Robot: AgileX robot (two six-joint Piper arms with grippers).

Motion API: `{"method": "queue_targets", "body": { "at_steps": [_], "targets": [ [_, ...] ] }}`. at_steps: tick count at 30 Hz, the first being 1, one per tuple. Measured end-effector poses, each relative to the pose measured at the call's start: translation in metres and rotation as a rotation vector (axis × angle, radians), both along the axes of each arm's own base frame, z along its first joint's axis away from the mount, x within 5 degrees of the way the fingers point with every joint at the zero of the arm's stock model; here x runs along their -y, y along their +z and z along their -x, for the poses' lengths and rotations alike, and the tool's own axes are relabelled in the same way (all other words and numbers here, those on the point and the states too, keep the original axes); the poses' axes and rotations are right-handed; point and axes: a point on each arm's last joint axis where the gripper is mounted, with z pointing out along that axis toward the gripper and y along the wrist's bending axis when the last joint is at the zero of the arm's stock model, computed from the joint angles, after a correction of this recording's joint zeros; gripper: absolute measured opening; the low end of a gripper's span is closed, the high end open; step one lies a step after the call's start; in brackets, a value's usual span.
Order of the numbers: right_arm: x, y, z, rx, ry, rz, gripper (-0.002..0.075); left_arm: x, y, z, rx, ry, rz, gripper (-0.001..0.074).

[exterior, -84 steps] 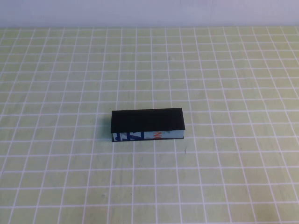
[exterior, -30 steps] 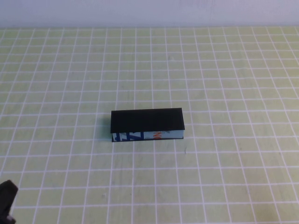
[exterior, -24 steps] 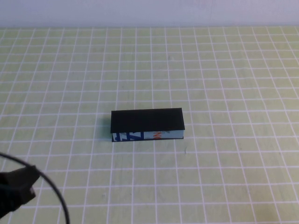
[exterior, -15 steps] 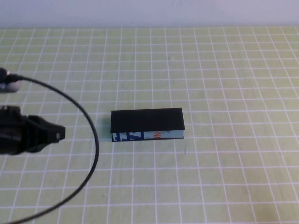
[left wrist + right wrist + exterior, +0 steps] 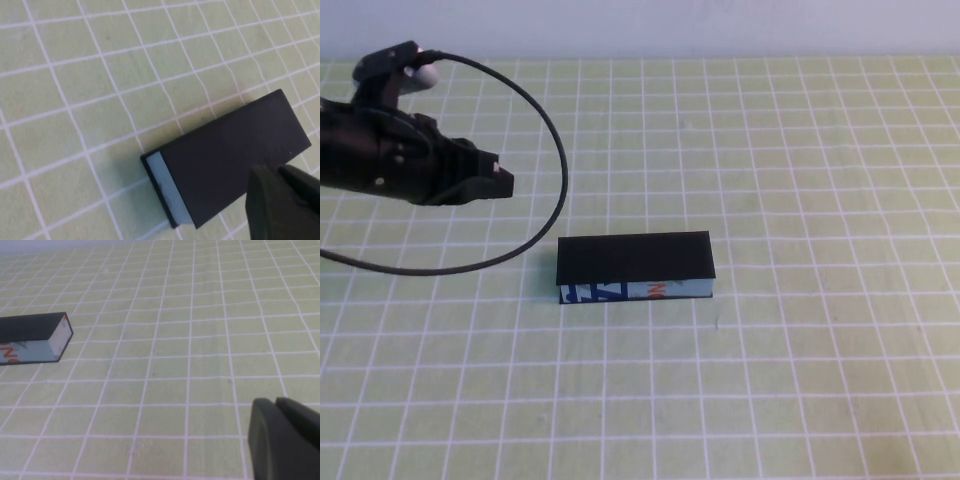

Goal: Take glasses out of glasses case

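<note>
The glasses case (image 5: 636,266) is a black rectangular box with its flat lid shut and a blue, white and orange front strip, lying mid-table. It also shows in the left wrist view (image 5: 227,155) and at the edge of the right wrist view (image 5: 32,337). The glasses are hidden. My left gripper (image 5: 500,182) hangs above the table to the left of and behind the case, its fingers together and empty. My right gripper (image 5: 277,407) is out of the high view; in its wrist view its fingers are together, low over the mat, well to the right of the case.
The table is covered by a yellow-green mat (image 5: 800,180) with a white grid. A black cable (image 5: 555,190) loops from the left arm over the mat left of the case. A pale wall runs along the far edge.
My left arm has come into view from the lower left and swung up and forward, now above the mat left of and behind the case. The case has not moved.
</note>
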Motion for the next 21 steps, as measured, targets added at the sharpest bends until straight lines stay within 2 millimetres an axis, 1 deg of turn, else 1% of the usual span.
{"method": "queue_targets", "body": {
  "at_steps": [3, 10, 15, 17, 21],
  "targets": [
    [0.0, 0.0, 0.0, 0.0, 0.0, 0.0, -0.0018, 0.011, -0.011, -0.014, -0.015, -0.035, -0.007, -0.0004],
    [0.0, 0.0, 0.0, 0.0, 0.0, 0.0, -0.0018, 0.048, -0.034, -0.039, -0.046, -0.126, -0.014, -0.0004],
    [0.0, 0.001, 0.0, 0.011, -0.003, -0.019, -0.0018, 0.057, -0.048, -0.055, -0.069, -0.15, -0.014, -0.0004],
    [-0.001, 0.005, -0.001, 0.036, -0.009, -0.106, -0.0018, 0.059, -0.054, -0.061, -0.077, -0.154, -0.014, -0.0004],
    [-0.002, 0.014, -0.002, 0.09, -0.037, -0.358, -0.0018, 0.062, -0.067, -0.072, -0.096, -0.155, -0.016, -0.0004]
  ]
}}
